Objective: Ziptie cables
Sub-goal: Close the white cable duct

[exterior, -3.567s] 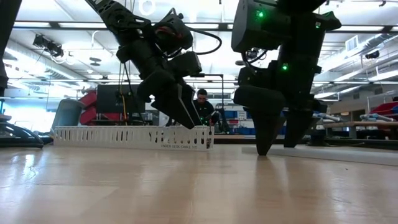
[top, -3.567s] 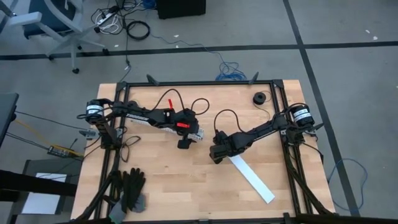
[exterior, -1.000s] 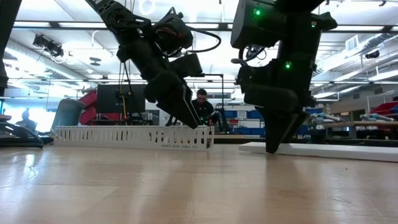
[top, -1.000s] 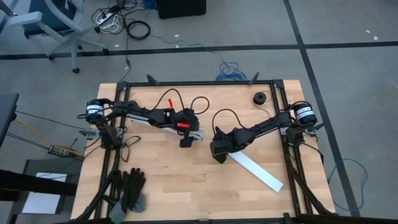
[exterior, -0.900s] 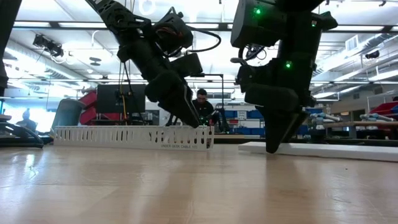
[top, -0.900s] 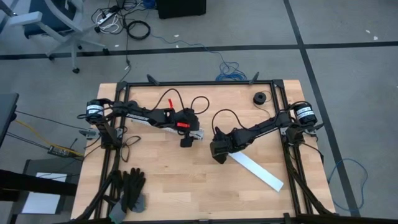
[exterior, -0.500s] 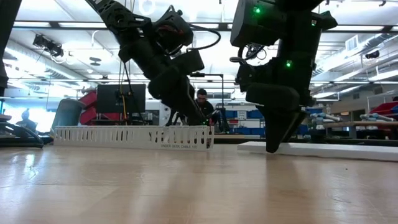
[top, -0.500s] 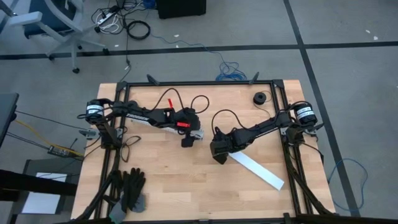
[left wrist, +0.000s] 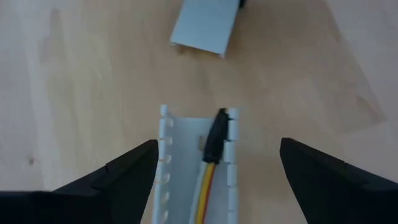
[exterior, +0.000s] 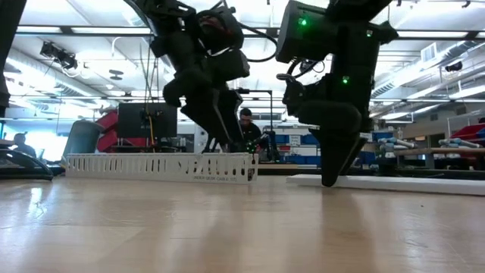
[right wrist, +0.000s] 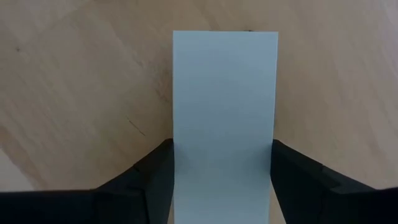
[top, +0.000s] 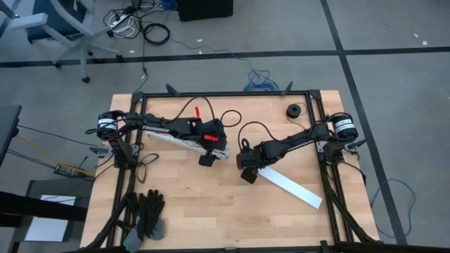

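Cover strip (right wrist: 224, 124) sits clamped across its width in our right tool (right wrist: 222, 180), its gripped end held just above the bench (top: 204, 211). Left tool (left wrist: 217, 162) hovers fingers wide apart over the open end of the slotted channel (left wrist: 180, 180), holding nothing. Cables (left wrist: 208, 186) lie inside the channel, yellow and orange strands showing, dark plug end (left wrist: 214, 134) at the channel mouth. We'd judge the job now is bringing the strip over: keep it level, line its end up square with the channel, and keep the plug tucked below the walls. Risks: both tools sit near each other mid-bench, so elbows could clash. Black gloves (top: 146, 211) and a small black spool (top: 292, 110) sit well clear.
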You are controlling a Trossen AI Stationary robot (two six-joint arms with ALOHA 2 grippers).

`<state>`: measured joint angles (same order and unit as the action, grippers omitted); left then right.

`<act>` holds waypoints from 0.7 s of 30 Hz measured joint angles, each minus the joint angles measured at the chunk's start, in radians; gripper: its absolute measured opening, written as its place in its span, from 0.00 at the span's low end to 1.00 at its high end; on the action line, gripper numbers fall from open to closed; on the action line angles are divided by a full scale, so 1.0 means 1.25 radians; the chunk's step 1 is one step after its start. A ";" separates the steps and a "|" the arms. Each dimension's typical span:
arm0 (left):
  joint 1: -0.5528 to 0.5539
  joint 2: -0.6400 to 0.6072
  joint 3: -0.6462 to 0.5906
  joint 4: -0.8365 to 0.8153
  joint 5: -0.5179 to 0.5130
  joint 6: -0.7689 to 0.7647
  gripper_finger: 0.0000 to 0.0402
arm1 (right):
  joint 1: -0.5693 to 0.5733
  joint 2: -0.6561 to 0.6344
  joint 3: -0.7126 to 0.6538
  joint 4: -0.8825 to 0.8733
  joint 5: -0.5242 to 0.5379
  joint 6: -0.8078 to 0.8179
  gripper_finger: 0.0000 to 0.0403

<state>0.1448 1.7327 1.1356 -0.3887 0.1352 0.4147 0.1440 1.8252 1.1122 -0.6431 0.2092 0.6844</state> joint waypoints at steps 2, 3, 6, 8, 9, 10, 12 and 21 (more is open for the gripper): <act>0.000 0.000 0.002 0.000 0.010 0.003 0.77 | -0.010 -0.010 0.000 -0.003 -0.012 -0.020 0.53; 0.001 0.000 0.003 0.001 0.011 0.003 0.76 | -0.014 -0.019 0.000 -0.002 -0.012 -0.026 0.53; 0.007 0.007 0.003 -0.005 0.031 0.014 0.73 | -0.023 -0.058 0.000 -0.003 -0.009 -0.055 0.53; 0.012 0.013 0.003 -0.002 0.032 0.018 0.71 | -0.027 -0.084 0.000 0.000 -0.010 -0.082 0.53; 0.013 0.022 0.005 0.006 0.033 0.018 0.71 | -0.029 -0.094 0.000 0.003 -0.012 -0.098 0.53; 0.015 0.029 0.011 0.010 0.034 0.019 0.70 | -0.031 -0.103 0.001 0.009 -0.017 -0.112 0.53; 0.016 0.049 0.023 0.003 0.033 0.019 0.69 | -0.034 -0.112 0.001 0.015 -0.019 -0.146 0.53; 0.017 0.088 0.065 -0.009 0.031 0.026 0.69 | -0.053 -0.114 0.001 0.067 -0.040 -0.256 0.53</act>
<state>0.1666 1.8427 1.2163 -0.3997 0.1742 0.4469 0.0773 1.6821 1.1130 -0.5587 0.1598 0.3638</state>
